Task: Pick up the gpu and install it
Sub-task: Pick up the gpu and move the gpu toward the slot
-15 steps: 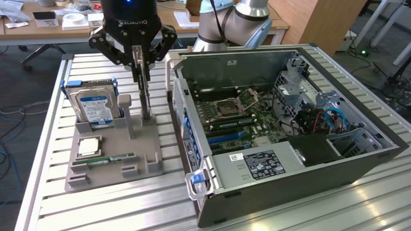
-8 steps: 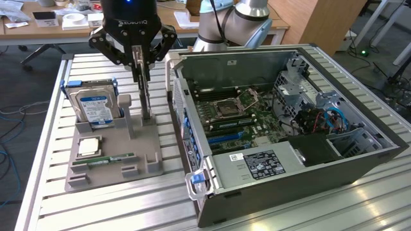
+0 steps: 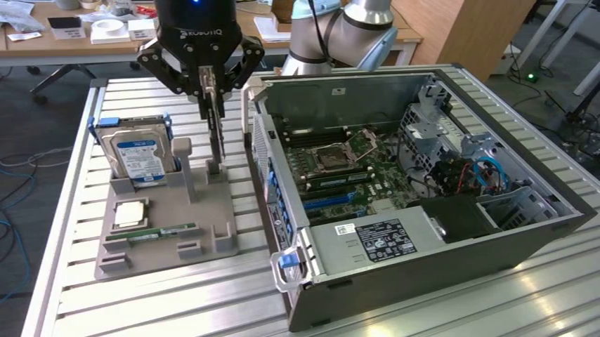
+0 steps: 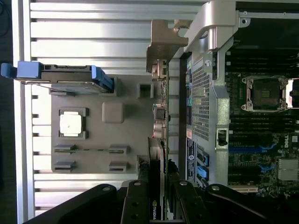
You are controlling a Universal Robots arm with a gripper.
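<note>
gpu [image 3: 218,140]: likely light, stiff, fragile; stands on edge at nine o'clock of case [image 3: 440,274]. Gripper [image 3: 213,105] clamps its top edge.

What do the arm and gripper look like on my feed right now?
The gripper is black, with jointed linkage fingers and white ROBOTIQ lettering on its body. The arm is silver-grey tubing with a pale blue joint cap and a black cable along it.

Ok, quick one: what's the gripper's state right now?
The gripper is shut on the top edge of the gpu, which stands upright at the grey holder.
</note>
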